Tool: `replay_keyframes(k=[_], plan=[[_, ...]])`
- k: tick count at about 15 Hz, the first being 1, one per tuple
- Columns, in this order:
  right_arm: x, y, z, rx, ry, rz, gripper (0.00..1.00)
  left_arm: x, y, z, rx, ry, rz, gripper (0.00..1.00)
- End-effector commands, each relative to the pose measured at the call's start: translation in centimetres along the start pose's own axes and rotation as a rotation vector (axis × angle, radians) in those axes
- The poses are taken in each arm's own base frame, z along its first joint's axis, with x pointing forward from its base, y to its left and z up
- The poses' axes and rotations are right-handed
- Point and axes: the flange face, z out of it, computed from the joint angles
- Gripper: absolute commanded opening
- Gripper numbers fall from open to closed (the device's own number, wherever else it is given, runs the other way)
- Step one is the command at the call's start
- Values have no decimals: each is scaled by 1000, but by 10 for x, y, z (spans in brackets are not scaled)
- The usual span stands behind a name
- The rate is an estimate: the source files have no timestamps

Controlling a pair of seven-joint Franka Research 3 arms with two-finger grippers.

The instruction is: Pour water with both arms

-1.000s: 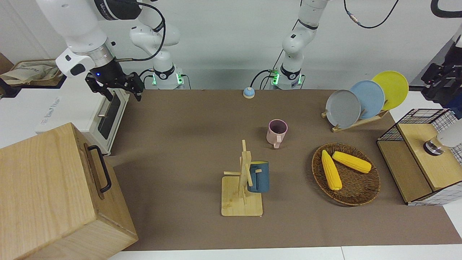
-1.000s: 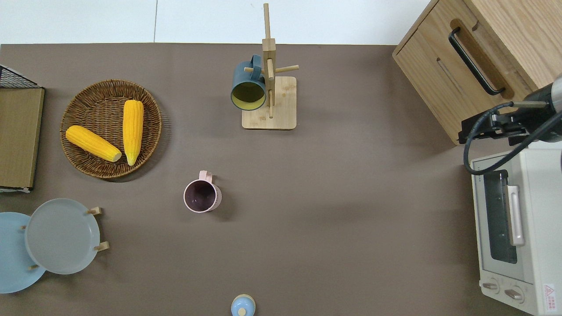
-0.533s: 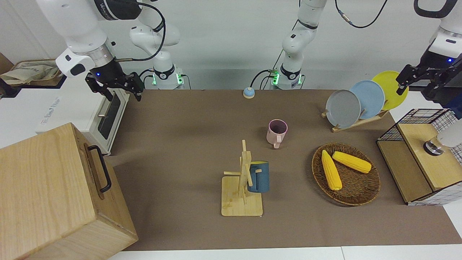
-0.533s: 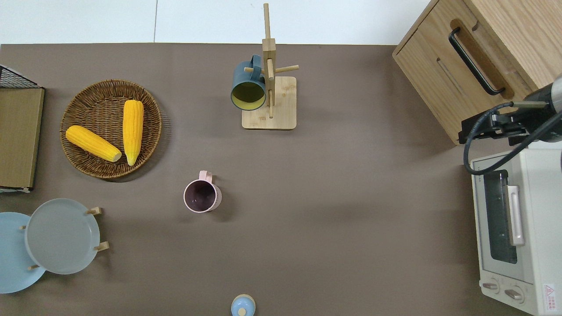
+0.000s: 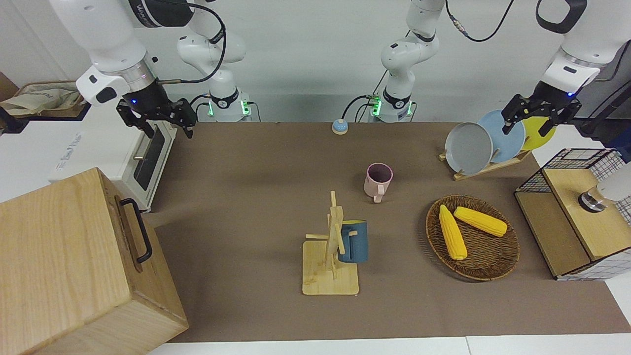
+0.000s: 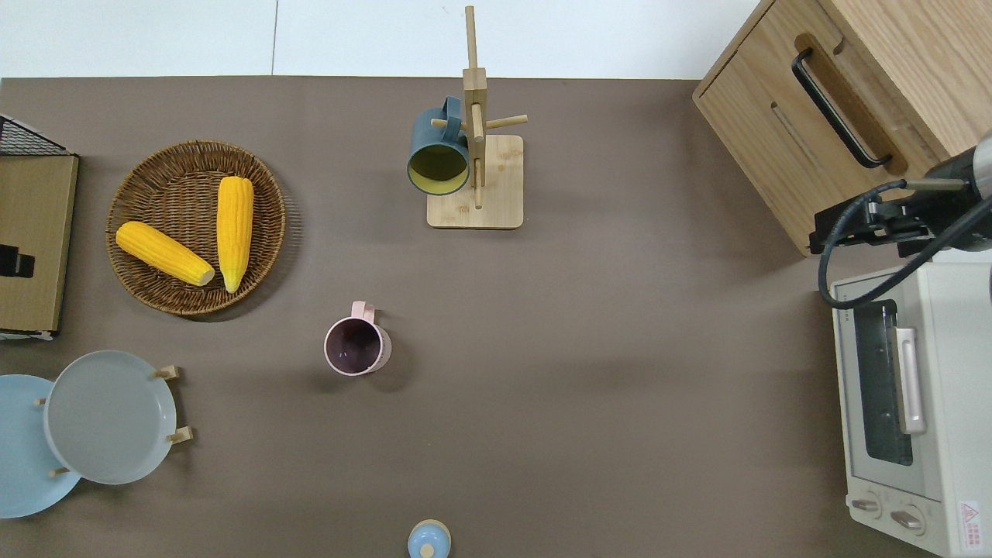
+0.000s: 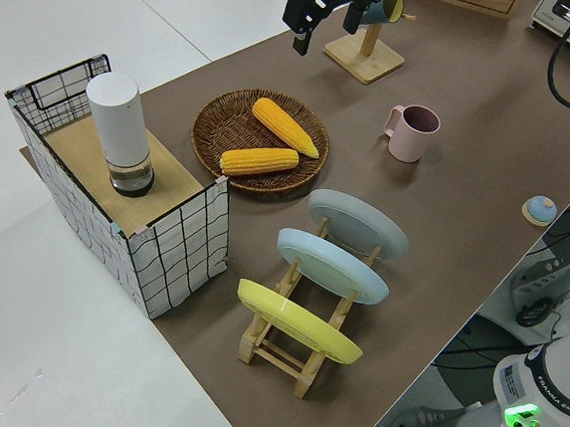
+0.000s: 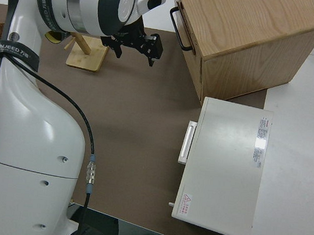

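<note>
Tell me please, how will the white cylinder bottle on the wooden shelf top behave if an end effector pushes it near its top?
The white bottle stands tall on a narrow base, so a high push would probably tip it. Its smooth, round side looks slippery and, once down, it would likely roll on the wooden shelf top.

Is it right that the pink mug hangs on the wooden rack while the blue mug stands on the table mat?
No, the mugs are swapped. The overhead view shows the blue mug hanging on the wooden rack and the pink mug standing on the table mat.
</note>
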Motion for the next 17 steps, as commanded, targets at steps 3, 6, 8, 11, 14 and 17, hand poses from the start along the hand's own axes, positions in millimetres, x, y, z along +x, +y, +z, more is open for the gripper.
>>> replay_keyframes(k=[3,6,8,11,14,17], plan=[[-6,2,-1,12,-1,-14,994,7,63,0,-2,-24,-3,1000],[-6,2,-1,12,-1,-16,994,8,90,6,4,-54,42,1000],[-6,2,-1,12,-1,-16,994,6,95,7,8,-78,53,1000],[-6,2,-1,12,-1,-16,994,6,103,6,17,-81,65,998],[-6,2,-1,12,-1,-16,994,5,99,6,14,-81,58,1000],[-6,2,-1,12,-1,-16,994,5,98,6,11,-81,58,1000]])
